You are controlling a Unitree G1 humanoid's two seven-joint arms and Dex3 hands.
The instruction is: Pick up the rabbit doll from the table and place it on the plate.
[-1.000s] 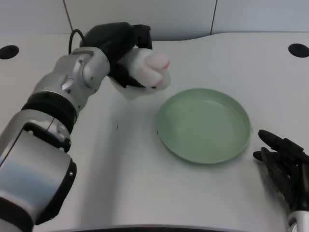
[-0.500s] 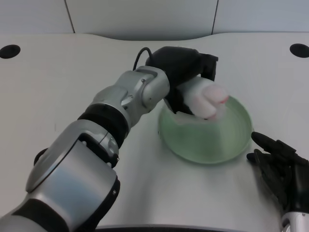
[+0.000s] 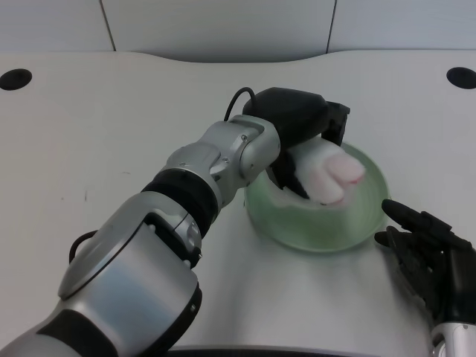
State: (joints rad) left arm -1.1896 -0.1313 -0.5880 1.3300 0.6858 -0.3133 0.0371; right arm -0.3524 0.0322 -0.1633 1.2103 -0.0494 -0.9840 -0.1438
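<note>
In the left hand's (image 3: 301, 130) grasp, just under its fingers: the doll (image 3: 327, 172), white and soft, with a pink patch at its outer end. The black fingers are wrapped around its upper part, so the hand is closed on it, not spread. The doll hangs over the plate (image 3: 372, 216), toward that plate's far side as seen from the head camera. Whether its underside already touches the green surface cannot be told; a white fold sits low against the near rim area below the hand.

Judgement: the hold is from the side, with the hand nearly level, which keeps the doll's bulk beneath the palm and lets it be lowered straight down. The arm reaches across from the left, forearm slanting over the table (image 3: 111, 111) toward the plate. The placing step looks close to finished; letting go remains.

Beyond the hand, to its right and nearer the camera, the right hand (image 3: 431, 253) lies just beside the plate's edge, fingers apart.

No brand, label or writing can be read on the doll, plate, arm or table.
</note>
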